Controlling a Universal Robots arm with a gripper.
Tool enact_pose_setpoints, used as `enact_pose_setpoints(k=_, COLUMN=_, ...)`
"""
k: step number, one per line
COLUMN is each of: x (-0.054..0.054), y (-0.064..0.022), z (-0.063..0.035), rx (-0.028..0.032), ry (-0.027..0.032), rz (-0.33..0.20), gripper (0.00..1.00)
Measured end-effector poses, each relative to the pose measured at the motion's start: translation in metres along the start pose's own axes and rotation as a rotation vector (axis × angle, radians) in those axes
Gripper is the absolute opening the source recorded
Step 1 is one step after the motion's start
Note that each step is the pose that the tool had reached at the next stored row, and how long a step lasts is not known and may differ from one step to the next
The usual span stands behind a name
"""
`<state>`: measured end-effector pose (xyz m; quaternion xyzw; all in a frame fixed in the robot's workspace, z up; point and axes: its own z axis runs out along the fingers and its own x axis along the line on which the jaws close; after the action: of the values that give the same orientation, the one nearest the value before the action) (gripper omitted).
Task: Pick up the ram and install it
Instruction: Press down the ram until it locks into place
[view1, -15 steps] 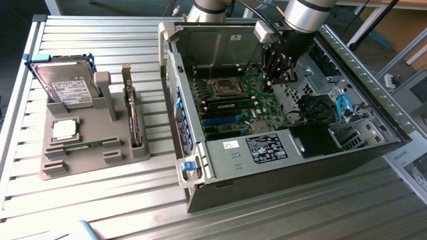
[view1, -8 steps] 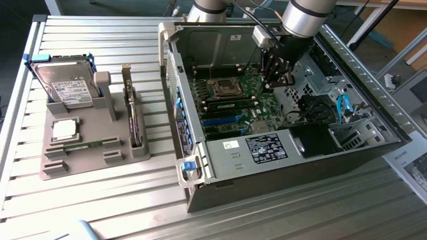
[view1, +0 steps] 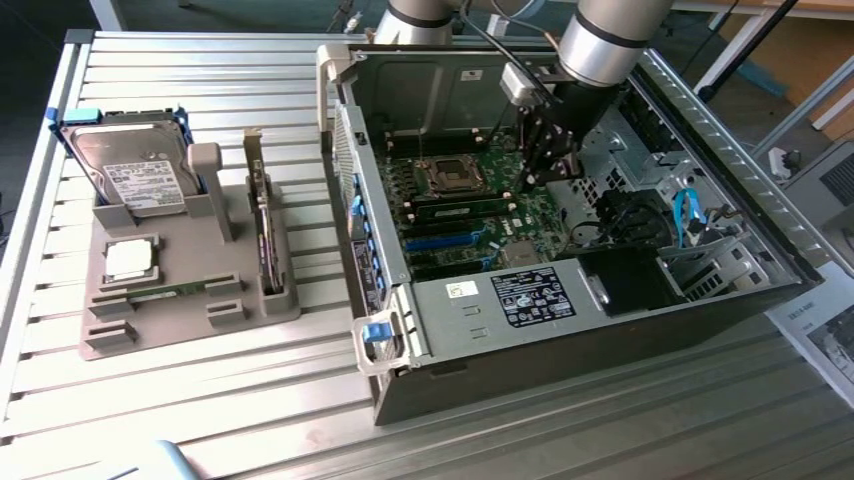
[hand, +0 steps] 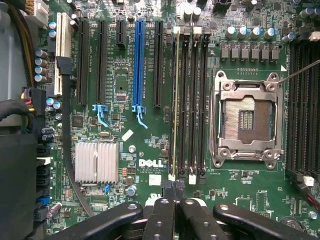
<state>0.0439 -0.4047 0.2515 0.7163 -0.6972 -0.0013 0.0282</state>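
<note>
The ram (hand: 175, 100) stands edge-on in the memory slot nearest the blue slot (hand: 138, 65) on the green motherboard. In the exterior view the ram (view1: 461, 212) is a thin green strip just below the processor socket (view1: 447, 178). My gripper (hand: 174, 189) is shut, its two black fingers pressed together over one end of the ram. Whether the tips touch the stick cannot be told. In the exterior view the gripper (view1: 550, 178) hangs inside the open computer case (view1: 721, 300), at the exterior view's right end of the ram.
The processor socket (hand: 247, 122) lies open beside the memory slots. A silver heatsink (hand: 97, 162) and black cables (hand: 65, 150) sit further off. On the table, a grey holder (view1: 160, 320) carries a hard drive (view1: 134, 170), a square chip (view1: 130, 260) and a bracketed card (view1: 263, 230).
</note>
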Motion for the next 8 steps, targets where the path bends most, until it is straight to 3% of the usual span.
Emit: enact_pose_setpoints(k=8, x=-0.0001, y=-0.0001, z=0.0031, rx=-0.0001, ry=0.0000, rz=0.001, gripper=0.10)
